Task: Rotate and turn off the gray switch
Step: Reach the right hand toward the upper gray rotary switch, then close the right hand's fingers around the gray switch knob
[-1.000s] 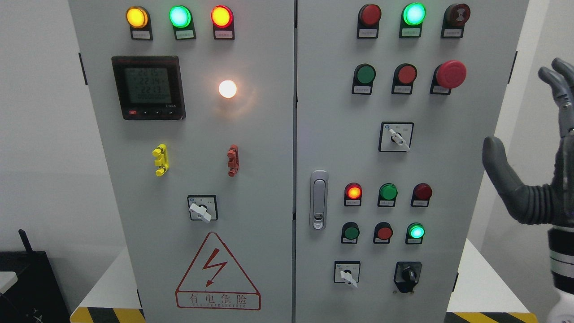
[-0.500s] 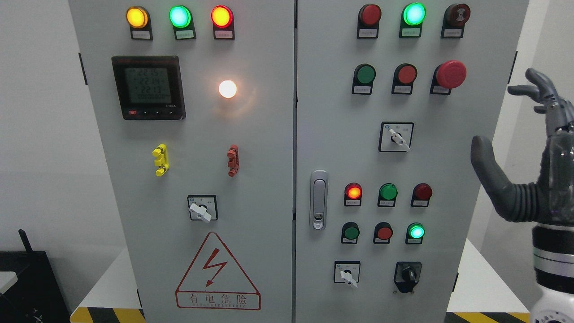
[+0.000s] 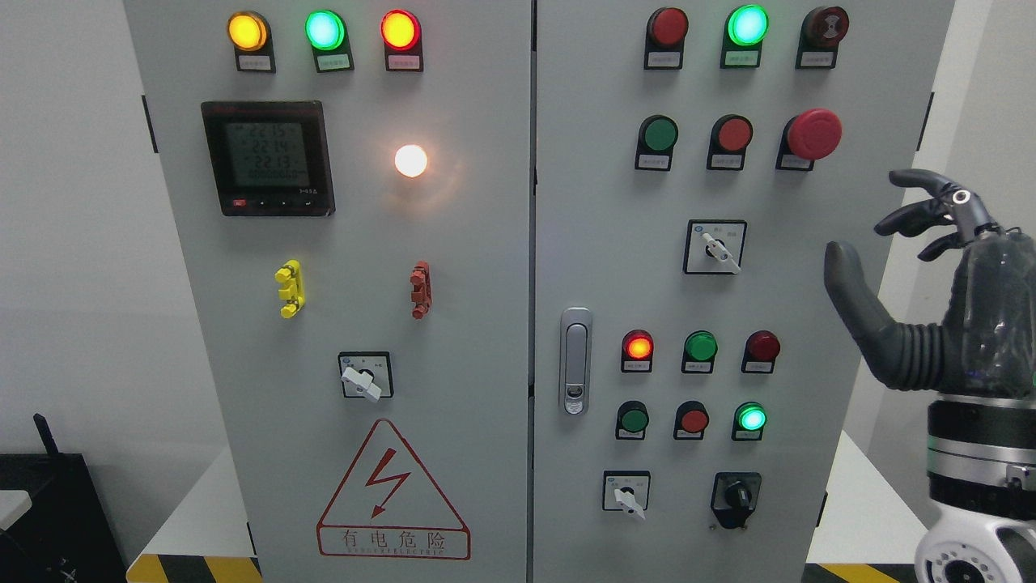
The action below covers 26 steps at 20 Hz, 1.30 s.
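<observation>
Three rotary switches with pale gray handles sit on the gray cabinet: one on the right door's middle, one at its lower part, and one on the left door. Each handle points down to the right. My right hand is dark gray and hangs in the air just off the cabinet's right edge, level with the middle switch and apart from it. Its thumb is spread wide, its fingers are bent forward, and it holds nothing. The left arm is out of view.
The right door also carries a black rotary switch, a red mushroom button, push buttons, lit lamps and a metal door latch. The left door has a meter and a warning triangle. White floor shows behind.
My right hand has moved left and down, closer to the cabinet's right edge, and its fingers have tipped forward. The switches have not turned.
</observation>
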Each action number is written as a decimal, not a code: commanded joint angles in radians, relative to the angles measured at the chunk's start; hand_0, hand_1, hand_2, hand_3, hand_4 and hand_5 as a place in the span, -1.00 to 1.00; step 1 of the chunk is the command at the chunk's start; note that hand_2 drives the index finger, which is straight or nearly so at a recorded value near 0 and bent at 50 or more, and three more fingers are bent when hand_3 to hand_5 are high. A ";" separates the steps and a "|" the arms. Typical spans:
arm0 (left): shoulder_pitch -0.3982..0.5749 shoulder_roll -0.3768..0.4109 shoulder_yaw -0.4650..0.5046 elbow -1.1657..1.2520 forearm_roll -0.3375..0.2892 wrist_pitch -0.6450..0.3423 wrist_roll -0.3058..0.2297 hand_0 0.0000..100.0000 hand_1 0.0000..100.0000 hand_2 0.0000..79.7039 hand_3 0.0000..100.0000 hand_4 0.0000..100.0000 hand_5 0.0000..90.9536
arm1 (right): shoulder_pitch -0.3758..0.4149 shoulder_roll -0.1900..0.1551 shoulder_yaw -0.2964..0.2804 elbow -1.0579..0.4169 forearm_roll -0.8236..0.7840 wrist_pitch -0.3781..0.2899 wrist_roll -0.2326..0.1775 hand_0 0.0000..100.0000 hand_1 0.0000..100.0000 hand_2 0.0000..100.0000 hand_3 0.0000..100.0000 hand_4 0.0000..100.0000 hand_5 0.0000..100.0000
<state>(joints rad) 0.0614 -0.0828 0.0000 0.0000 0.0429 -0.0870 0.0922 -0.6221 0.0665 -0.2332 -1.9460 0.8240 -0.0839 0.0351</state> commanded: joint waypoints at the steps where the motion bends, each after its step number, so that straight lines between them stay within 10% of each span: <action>1: 0.000 0.000 -0.002 0.014 0.000 0.000 0.000 -0.76 -0.22 -1.00 -1.00 -1.00 -1.00 | 0.002 0.042 0.072 0.007 0.003 0.022 -0.001 -0.92 -0.41 -0.15 0.65 0.81 1.00; 9: 0.000 0.000 -0.002 0.014 0.000 0.000 0.000 -0.76 -0.22 -1.00 -1.00 -1.00 -1.00 | 0.039 0.081 0.106 0.009 0.014 0.024 -0.001 -0.97 -0.27 -0.14 1.00 0.95 1.00; 26: 0.000 0.000 -0.002 0.014 0.000 0.000 0.001 -0.76 -0.22 -1.00 -1.00 -1.00 -1.00 | 0.019 0.081 0.141 0.039 0.043 0.193 -0.003 -1.00 -0.27 0.00 1.00 0.97 1.00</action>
<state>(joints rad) 0.0614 -0.0828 0.0000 0.0000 0.0430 -0.0870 0.0963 -0.5885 0.1376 -0.1222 -1.9257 0.8640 0.0878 0.0327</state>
